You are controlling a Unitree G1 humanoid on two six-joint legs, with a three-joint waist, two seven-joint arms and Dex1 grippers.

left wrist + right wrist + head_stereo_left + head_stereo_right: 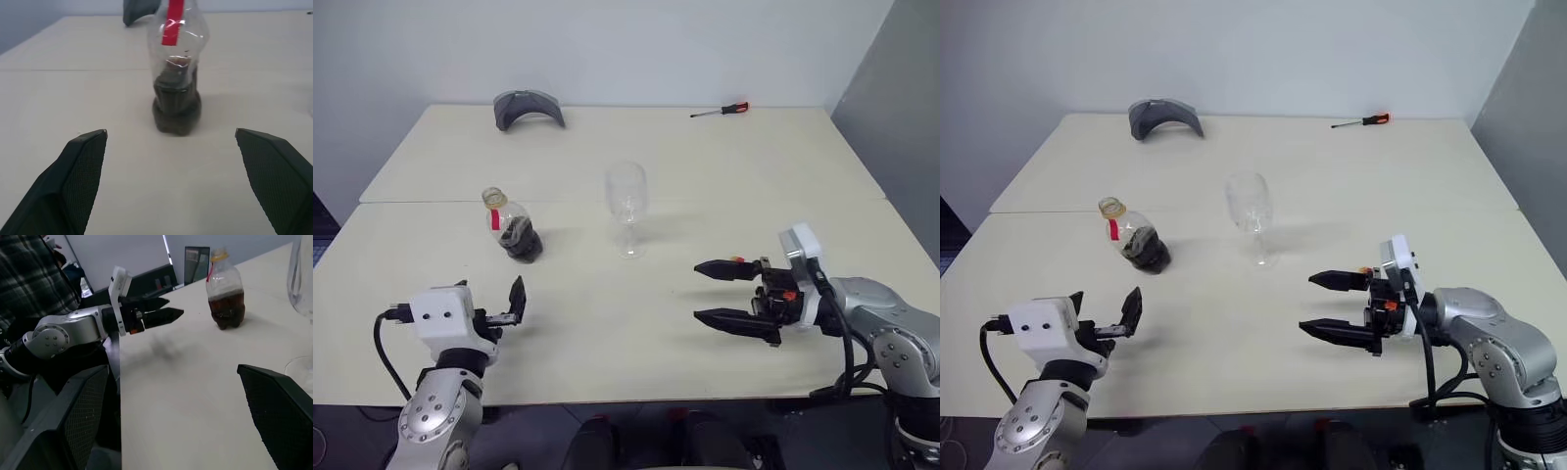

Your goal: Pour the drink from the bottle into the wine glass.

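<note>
- The left gripper (514, 304) sits nearest, low on the left over the pale matte table (607, 323); its black, textured wedge-shaped fingers are spread apart with nothing between them.
- The bottle (512, 227) stands upright on the table, beyond the left gripper and apart from it: squat, round-bellied clear plastic with an open mouth, a yellow neck ring and a red strip down the neck.
- The drink (177, 105) fills only the bottle's lower part, dark brown; the left wrist view shows it close up.
- The wine glass (626, 208) stands upright right of the bottle and near it: clear, rounded bowl, thin stem, flat round foot, and it looks empty.
- The right gripper (717, 292) hovers at the right, pointing left, its fingers parted and empty.
- At the far edge lie a curved grey object (529, 108) and a red-handled screwdriver (722, 111).
- The right wrist view adds a person's plaid sleeve (34, 279) beyond the table.
</note>
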